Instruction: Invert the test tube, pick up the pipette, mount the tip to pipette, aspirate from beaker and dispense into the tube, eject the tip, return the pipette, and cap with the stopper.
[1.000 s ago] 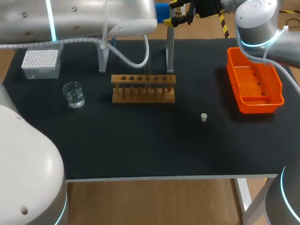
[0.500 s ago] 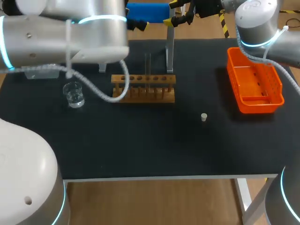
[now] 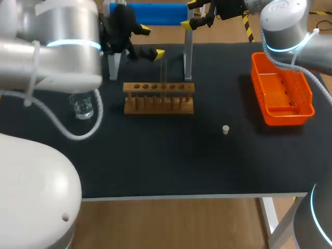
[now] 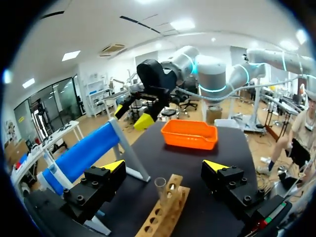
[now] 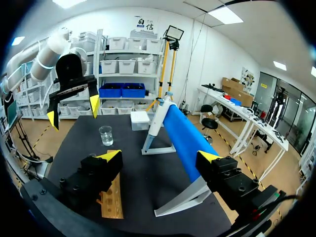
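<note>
Left gripper (image 4: 164,167): 2 fingers wide apart, hovering just behind rack (image 3: 158,97). Test tube (image 4: 160,186) upright in rack, ahead of fingers, untouched. Right gripper (image 3: 191,14) also apart, farther behind rack. Advice: centre on glass above rack, squeeze gently, lift straight before flipping.

A black table (image 3: 171,161) is being occupied by a wooden test tube rack (image 3: 158,98) toward the back, a glass beaker (image 3: 82,108) left of it, a white stopper (image 3: 225,129) and an orange basket (image 3: 285,116) to the right.
</note>
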You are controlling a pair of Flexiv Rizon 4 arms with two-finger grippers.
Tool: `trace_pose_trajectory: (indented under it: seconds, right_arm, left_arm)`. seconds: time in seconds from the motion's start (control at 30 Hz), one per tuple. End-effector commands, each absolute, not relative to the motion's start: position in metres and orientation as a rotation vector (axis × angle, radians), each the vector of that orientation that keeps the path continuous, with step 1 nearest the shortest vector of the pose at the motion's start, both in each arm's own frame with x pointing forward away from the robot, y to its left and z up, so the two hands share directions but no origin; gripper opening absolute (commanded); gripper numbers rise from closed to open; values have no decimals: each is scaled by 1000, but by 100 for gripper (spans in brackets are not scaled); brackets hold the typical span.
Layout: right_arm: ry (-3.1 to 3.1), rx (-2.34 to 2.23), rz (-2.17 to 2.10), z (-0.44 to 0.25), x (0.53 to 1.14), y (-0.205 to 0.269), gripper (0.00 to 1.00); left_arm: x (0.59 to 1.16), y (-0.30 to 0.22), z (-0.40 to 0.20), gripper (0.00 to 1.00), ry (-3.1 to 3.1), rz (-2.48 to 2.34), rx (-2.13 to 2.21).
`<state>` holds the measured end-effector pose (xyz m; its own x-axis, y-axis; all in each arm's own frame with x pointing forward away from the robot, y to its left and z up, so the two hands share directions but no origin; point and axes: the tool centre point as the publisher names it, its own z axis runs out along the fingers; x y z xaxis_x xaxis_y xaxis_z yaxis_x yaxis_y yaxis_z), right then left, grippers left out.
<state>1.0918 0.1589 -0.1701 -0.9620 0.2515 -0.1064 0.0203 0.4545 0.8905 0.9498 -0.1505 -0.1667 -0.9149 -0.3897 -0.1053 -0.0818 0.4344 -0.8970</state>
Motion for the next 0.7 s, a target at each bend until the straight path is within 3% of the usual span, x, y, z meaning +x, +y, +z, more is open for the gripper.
trace_pose_trajectory:
  seconds: [0.03,0.7]
  right_arm:
    - [2489,235,1511,-169,1093,158,100]
    - [2489,235,1511,-169,1093,158,100]
  left_arm:
    - [954,-152,-180,100,2423,-1584,-339]
    - [970,-176,-230,100,2523,-1547,-289]
